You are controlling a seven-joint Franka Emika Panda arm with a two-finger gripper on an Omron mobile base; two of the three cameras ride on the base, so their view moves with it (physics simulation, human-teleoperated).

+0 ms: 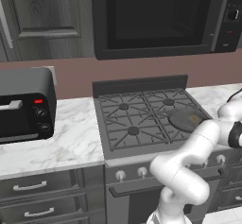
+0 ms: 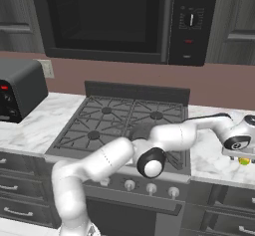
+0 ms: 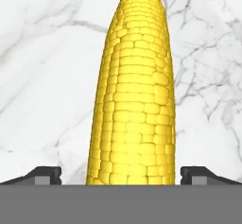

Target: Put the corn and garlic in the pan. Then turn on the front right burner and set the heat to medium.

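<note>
Corn (image 3: 134, 90) lies flat on the white marble tabletop (image 3: 42, 76), right between the two dark fingertips (image 3: 45, 175) of the gripper (image 3: 127, 176). The jaws are spread wide — one tip on each side of the cob, neither one touching it, so nothing is grabbed. In the right base view a tiny bit of yellow peeks out under the hand, on the tabletop just to the right of the stove (image 2: 107, 125).

The pan (image 1: 188, 120) sits on the stove's front right burner, a round dark dish on the black grates. A small tan spot shows inside it, but it is too small to tell what it is. The white arm (image 2: 164, 138) bends low over the front right part of the stove and covers much of the pan in the right base view.

Other things stand around — a black toaster oven (image 1: 23, 107) on the tabletop left of the stove, a big dark microwave (image 2: 117, 18) above it, silver knobs (image 2: 151, 188) along the stove front, and grey drawers (image 1: 40, 190) below.
</note>
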